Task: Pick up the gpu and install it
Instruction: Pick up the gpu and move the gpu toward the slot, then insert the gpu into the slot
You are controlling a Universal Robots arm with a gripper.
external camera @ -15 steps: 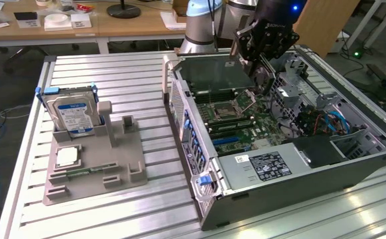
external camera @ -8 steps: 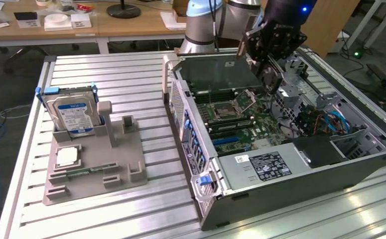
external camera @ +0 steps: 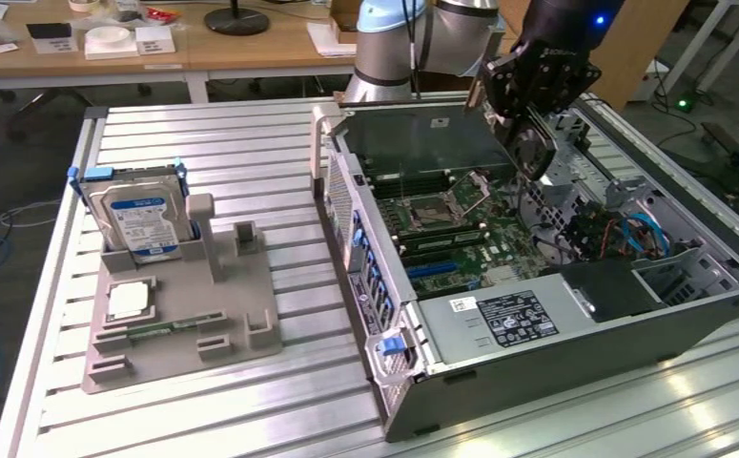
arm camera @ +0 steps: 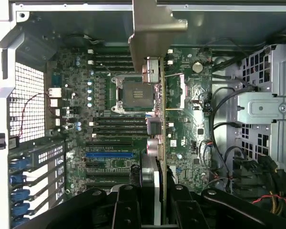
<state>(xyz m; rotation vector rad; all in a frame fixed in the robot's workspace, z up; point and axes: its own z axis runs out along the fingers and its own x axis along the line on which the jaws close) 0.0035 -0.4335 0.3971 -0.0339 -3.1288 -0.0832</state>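
On the table [external camera: 216, 143] lies the open case [external camera: 573, 334]. Above its motherboard [arm camera: 195, 119] we see the gripper [arm camera: 152, 192] clamped on the gpu [arm camera: 156, 128], edge-on, long axis running away from the gripper, bracket farthest.

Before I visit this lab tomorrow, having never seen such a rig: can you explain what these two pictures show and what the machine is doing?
It's a robot arm with a claw at its end. One picture comes from a camera off the arm; the other from one on its wrist, looking into an open computer case. The claw grips the gpu, a thin card seen edge-on, over the motherboard. Beside the case, on the slatted metal table, a grey holder carries a blue-labelled hard drive and a small silver chip.
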